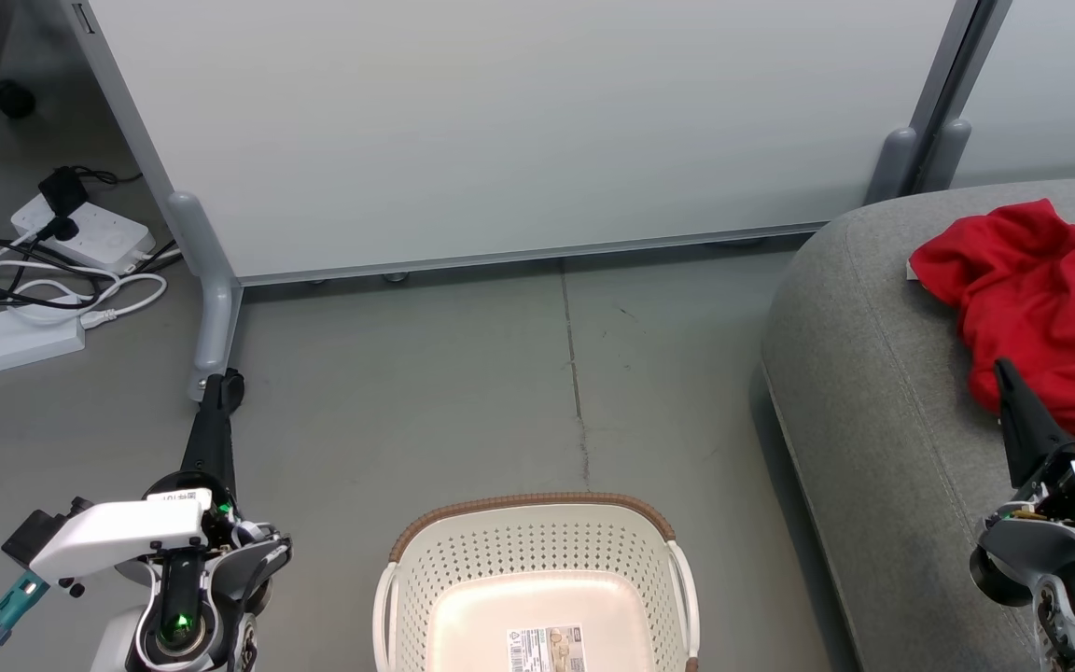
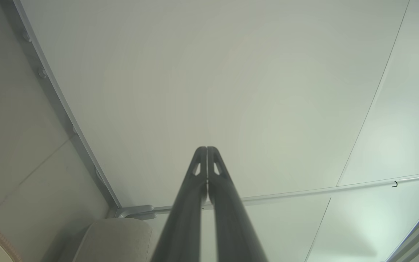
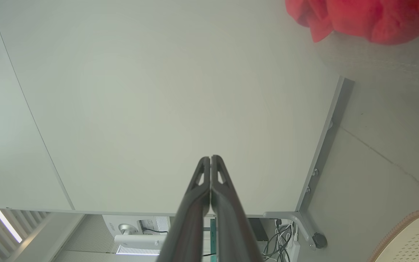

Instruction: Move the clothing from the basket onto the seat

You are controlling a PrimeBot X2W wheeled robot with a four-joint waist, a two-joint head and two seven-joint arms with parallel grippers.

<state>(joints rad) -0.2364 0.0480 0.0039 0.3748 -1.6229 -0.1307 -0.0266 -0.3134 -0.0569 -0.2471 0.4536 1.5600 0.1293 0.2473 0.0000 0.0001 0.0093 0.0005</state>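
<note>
basket point(image 1: 537, 502) looks empty; clothing point(image 1: 1041, 299) lies on seat point(image 1: 855, 392) just ahead of right gripper point(image 1: 1002, 370), it and left gripper point(image 1: 220, 385) clenched empty.

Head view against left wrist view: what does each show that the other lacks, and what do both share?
Head view, not the wrist: clothing on the seat, the right end effector, power strips, the bare labelled floor of the basket. Left wrist, not the head: the left end effector with tips seen pressed shut. Shared: white panel, basket rim, seat corner.
</note>
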